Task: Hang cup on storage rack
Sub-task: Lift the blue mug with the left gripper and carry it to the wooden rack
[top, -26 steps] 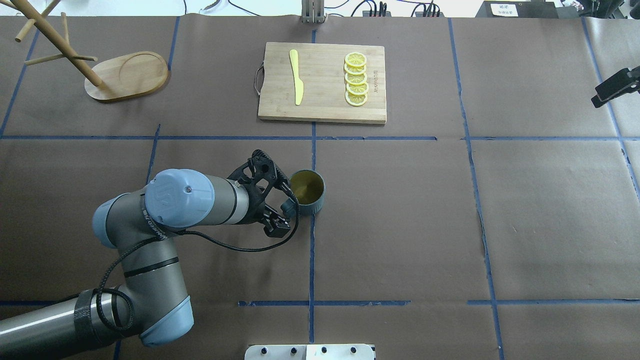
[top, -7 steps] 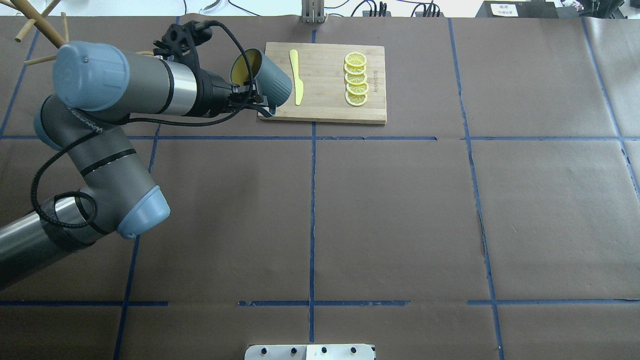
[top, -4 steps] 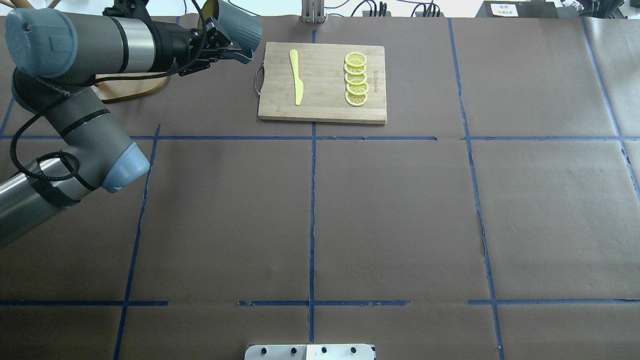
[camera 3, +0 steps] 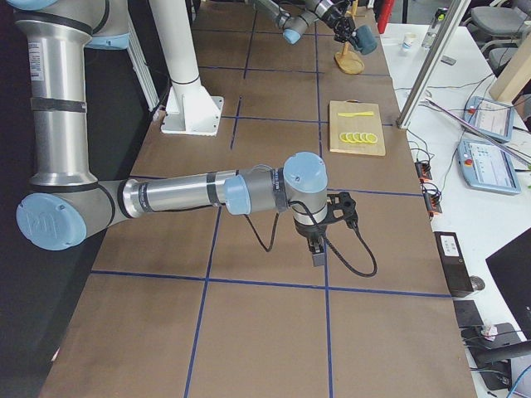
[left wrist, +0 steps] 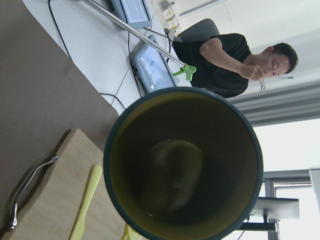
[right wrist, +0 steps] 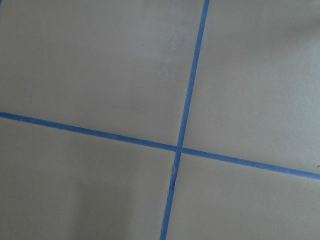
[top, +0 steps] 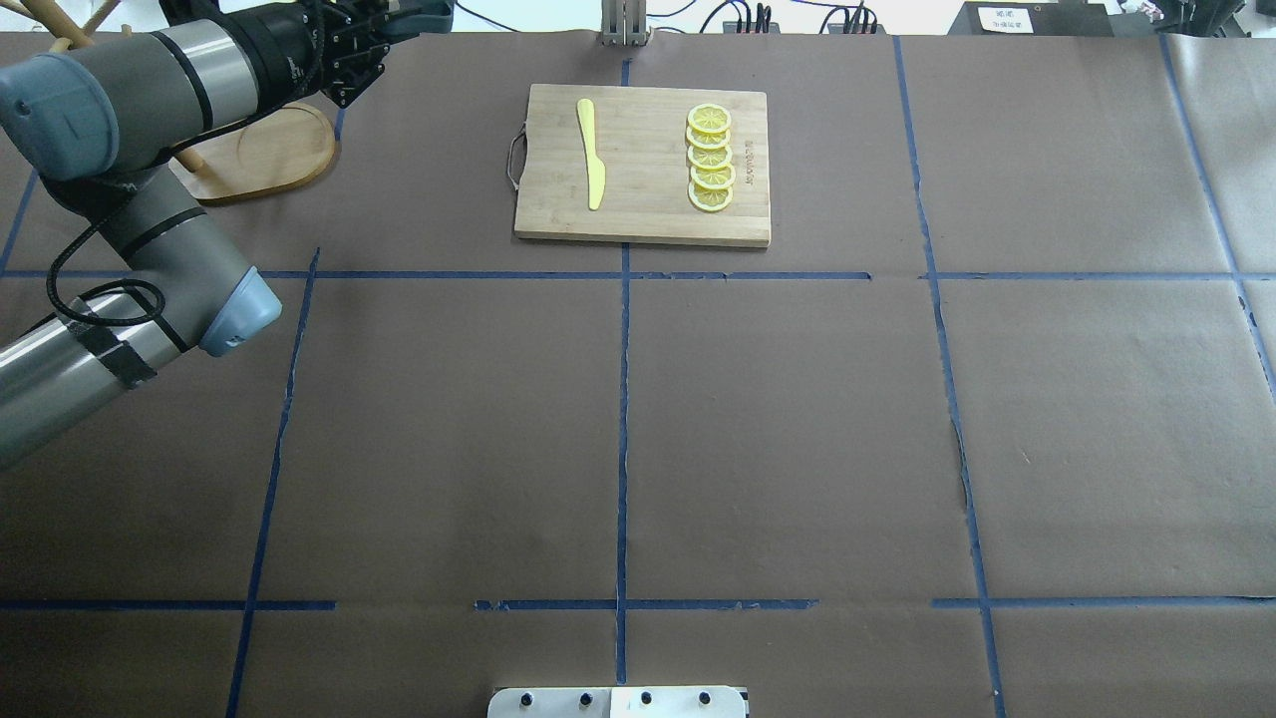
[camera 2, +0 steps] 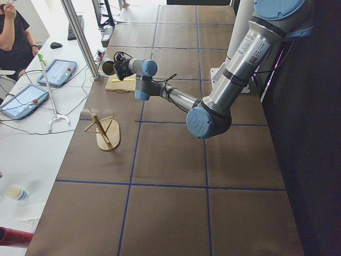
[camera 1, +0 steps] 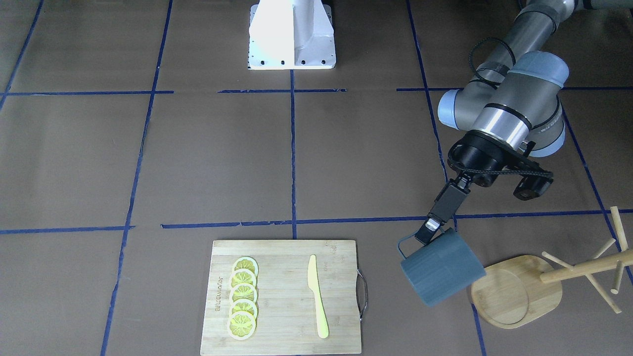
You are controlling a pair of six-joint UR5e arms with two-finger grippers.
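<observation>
**Observation, from the table side.** The left gripper (camera 1: 429, 231) was closed on the cup (camera 1: 442, 274) at its handle side. Whether the fingers pinched the handle itself or the rim beside it could not be made out. The cup hung clear of the table (camera 1: 346, 158), tipped over with its mouth towards the wrist. It sat between the cutting board (camera 1: 284, 269) and the storage rack (camera 1: 519, 296), and from the front-facing camera its body overlapped the near edge of the rack's base. The pole (camera 1: 578, 269) and its pegs (camera 1: 602, 293) stood at the far end of that base, apart from the cup. The right gripper (camera 3: 319, 245) sat low over bare table, well away; its opening could not be judged.

**Assessment.** This was the transport stage; hanging had not yet begun. To do it well, the handle loop should be presented open to a free peg and slid on along the peg's own slant, not from the side. The rack looked light, so any contact with the pole should be gentle. Release should come only once the peg bears the handle, with the fingers drawn out without dragging the cup off.
</observation>
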